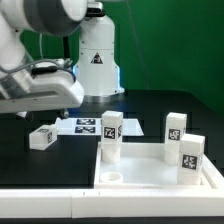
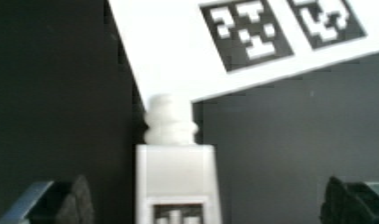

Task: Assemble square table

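The square table's white top point(image 1: 150, 172) lies at the exterior view's right. Three white tagged legs stand upright at its corners point(image 1: 111, 136) point(image 1: 175, 128) point(image 1: 191, 158), and the near left corner shows a round socket point(image 1: 110, 180). Another leg point(image 1: 42, 137) lies loose on the black table under my arm point(image 1: 45, 90). In the wrist view this leg point(image 2: 173, 170) lies between the fingers, its threaded end point(image 2: 170, 118) toward the marker board. My gripper point(image 2: 207, 203) is open, and both dark fingers point(image 2: 54, 202) stand well clear of the leg.
The marker board point(image 1: 84, 127) point(image 2: 239, 45) lies flat on the black table just beyond the loose leg, behind the table top. The robot's white base point(image 1: 97, 60) stands at the back.
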Motion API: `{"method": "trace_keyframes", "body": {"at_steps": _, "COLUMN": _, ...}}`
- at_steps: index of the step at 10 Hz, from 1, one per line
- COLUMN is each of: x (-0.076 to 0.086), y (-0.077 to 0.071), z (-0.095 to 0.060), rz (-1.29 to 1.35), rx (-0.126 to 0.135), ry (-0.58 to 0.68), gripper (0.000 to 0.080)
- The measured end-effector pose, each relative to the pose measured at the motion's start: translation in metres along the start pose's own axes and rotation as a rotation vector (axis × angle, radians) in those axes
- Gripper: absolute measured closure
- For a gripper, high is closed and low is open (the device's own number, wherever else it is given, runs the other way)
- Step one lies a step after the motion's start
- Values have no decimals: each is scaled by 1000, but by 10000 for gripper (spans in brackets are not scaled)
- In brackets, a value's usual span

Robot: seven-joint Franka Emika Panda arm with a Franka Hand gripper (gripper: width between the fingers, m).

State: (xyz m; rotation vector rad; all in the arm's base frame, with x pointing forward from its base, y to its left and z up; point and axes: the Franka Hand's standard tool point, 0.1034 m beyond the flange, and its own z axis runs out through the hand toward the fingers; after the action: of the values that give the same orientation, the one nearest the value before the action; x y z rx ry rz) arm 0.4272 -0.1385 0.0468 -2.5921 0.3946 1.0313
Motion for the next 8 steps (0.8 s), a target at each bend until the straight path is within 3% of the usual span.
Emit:
{"method": "trace_keyframes", "body": {"at_steps": 2, "x": 20, "y": 1, "z": -23, "rz": -8, "rx": -10, "ry": -150, "gripper": 151}}
{"method": "trace_keyframes", "body": {"at_steps": 3, "x": 28, "y": 2, "z": -22, "rz": 19, "rx": -8, "ry": -215, "gripper": 151}}
{"method": "trace_keyframes", "body": {"at_steps": 5, "x": 32, "y": 3, "z": -23, "rz": 32, "rx": -18, "ry": -209, "gripper": 151}}
{"method": "trace_keyframes", "body": {"at_steps": 6, "x": 32, "y": 3, "z": -21, "rz": 47, "rx": -19, "ry": -212, "gripper": 151}}
{"method": "trace_keyframes", "body": {"at_steps": 8, "x": 29, "y": 2, "z": 8, "rz": 73, "rx": -17, "ry": -246, "gripper": 151}}
